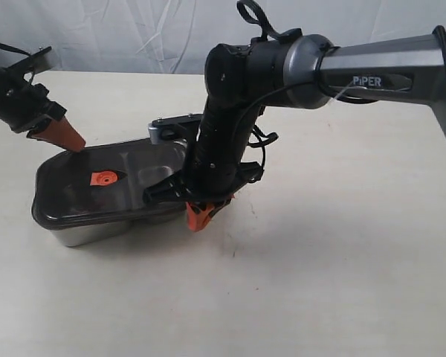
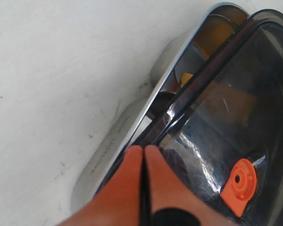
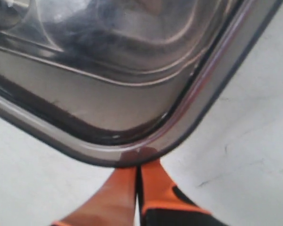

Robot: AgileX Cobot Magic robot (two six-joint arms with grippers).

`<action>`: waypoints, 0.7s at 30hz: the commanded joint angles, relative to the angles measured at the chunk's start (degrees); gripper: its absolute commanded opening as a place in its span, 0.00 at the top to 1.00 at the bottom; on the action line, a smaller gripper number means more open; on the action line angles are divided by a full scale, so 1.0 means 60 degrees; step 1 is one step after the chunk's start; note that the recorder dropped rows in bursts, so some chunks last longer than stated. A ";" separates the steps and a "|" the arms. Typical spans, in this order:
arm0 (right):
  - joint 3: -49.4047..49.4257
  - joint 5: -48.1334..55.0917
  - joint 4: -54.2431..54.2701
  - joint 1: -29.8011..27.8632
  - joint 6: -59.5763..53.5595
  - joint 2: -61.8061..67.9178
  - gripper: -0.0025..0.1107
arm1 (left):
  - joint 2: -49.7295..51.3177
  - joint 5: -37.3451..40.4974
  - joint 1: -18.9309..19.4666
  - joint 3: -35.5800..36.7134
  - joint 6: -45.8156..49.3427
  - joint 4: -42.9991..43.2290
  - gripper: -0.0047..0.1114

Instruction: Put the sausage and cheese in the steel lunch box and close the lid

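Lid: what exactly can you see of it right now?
The lid is dark, smoky see-through plastic, rectangular with rounded corners, an orange valve at its centre. It lies over the steel box but offset, leaving one box edge uncovered. The shut left gripper and right gripper each meet its rim.

The orange-tipped left gripper [image 1: 74, 145] slants down off its black arm [image 1: 11, 95], jaws pressed together; the orange-tipped right gripper [image 1: 200, 219] hangs below a bent grey-and-black arm [image 1: 379, 68], likewise closed.
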 commanded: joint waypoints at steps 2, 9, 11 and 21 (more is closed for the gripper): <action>0.0031 0.0153 -0.2133 -0.0054 0.1462 -0.0294 0.98 | -0.0154 0.0039 0.0285 -0.0026 -0.0016 -0.0109 0.96; 0.0031 -0.1825 -0.2485 -0.0717 0.1597 -0.0370 0.98 | -0.0627 0.0054 0.0843 -0.0044 0.0017 -0.0212 0.96; 0.0031 -0.2416 -0.2489 -0.0857 0.1597 -0.0283 0.98 | -0.0672 0.0054 0.0954 -0.0044 0.0017 -0.0248 0.96; -0.2220 -0.2617 -0.2705 -0.1009 0.1463 0.1143 0.98 | -0.0689 -0.0224 0.1132 -0.0044 -0.0387 -0.0058 0.96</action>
